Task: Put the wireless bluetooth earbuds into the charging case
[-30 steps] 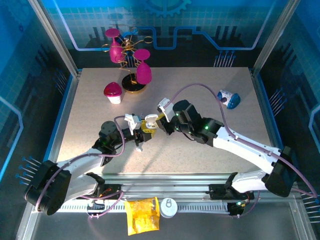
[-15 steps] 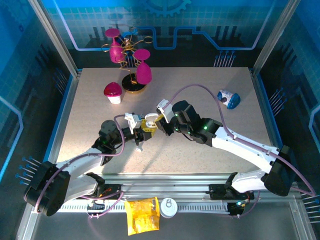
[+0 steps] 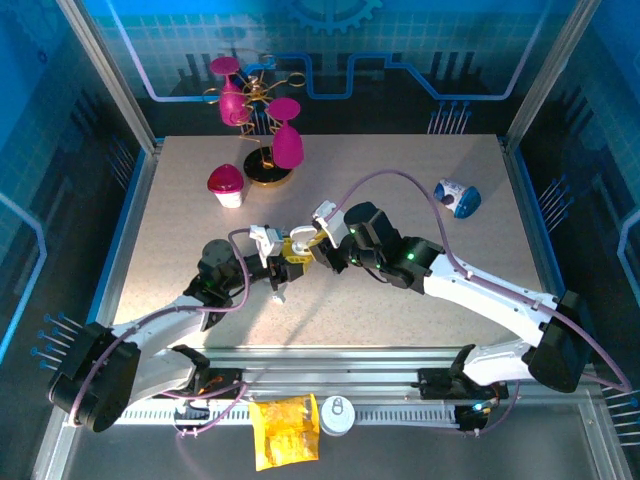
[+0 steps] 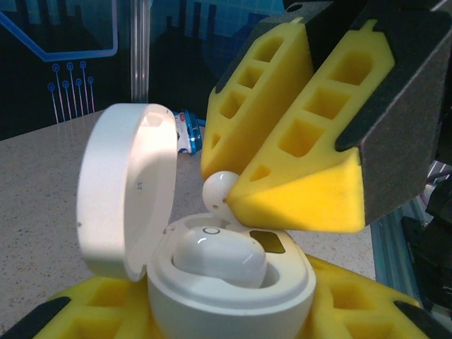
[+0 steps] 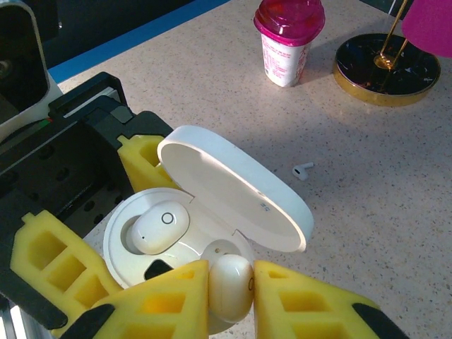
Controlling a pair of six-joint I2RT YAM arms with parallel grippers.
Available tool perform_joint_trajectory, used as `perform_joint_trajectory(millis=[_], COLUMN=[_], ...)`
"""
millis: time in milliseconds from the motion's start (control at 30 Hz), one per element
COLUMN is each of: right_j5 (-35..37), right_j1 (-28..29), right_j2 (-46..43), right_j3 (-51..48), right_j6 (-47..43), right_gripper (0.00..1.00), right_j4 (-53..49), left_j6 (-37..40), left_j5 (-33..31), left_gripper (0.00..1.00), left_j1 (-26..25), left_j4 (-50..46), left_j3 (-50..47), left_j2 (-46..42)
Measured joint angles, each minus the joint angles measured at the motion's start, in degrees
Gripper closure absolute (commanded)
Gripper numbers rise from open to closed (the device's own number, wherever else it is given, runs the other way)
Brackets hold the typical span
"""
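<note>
Speckled beige tabletop (image 3: pixel 360 150) fills the floor of a blue-panelled enclosure, and both arms meet near its middle. The left gripper (image 3: pixel 283 262) is clamped on a white charging case (image 4: pixel 233 304), its yellow foam pads pressing the case body from either side. The case's hinged lid (image 5: pixel 236 187) stands open. One rounded white seated earbud (image 5: pixel 159 226) rests in a well of the case.

The right gripper (image 5: pixel 232 289) has its jaws closed on a second earbud (image 4: pixel 220 189), pinched between its yellow pads right at the case's rim, beside the seated one. Whether this earbud touches the case cannot be told.

A small stemmed earbud (image 5: pixel 302 170) lies loose on the table beyond the open lid, apart from the case.

At the far left stands a pink-lidded cup (image 3: pixel 226 185), near a gold stand (image 3: pixel 265 160) hung with magenta ornaments. A blue-and-white object (image 3: pixel 458 197) lies at the far right, well apart from the arms. Below the table's near rail lie a yellow packet (image 3: pixel 284 430) and a round white can (image 3: pixel 337 415) just beside it.
</note>
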Motion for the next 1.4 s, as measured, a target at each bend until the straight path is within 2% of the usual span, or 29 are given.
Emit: perform_joint_trajectory(millis=[400,600,800,933,1167,1400], right_j5=[-2.64,-3.82,-4.72,-4.72,-4.94,-9.44], right_j1=[-0.02,0.00,-0.09,-1.01,-4.85,-7.52], right_j2=[-1.09,-3.34,-9.90,-11.96,-10.32,-8.72], right_j3=[0.70,0.66,-2.14,-2.43,-2.43,-2.43], right_j6=[1.36,3.06,5.14,7.43,11.32,14.95], right_gripper=[0.63,0.50,0.38,0.38,0.37,0.37], right_j4=[0.59,1.81,5.14,6.21,5.22,4.72], left_j6=[-2.38,-2.62,-2.60,-2.62,-3.74,-3.82], left_j5=[0.92,0.92,0.98,2.40,5.53,8.46], left_gripper=[0.73,0.73,0.73,0.73,0.73,0.73], left_j1=[0.00,0.00,0.00,0.00,0.00,0.00], left_j4=[2.86,4.79,6.01,7.74,10.88,11.26], left_j3=[0.00,0.00,-0.09,-0.17,-0.20,-0.24], left_j2=[0.00,0.00,0.09,0.81,1.14,1.64])
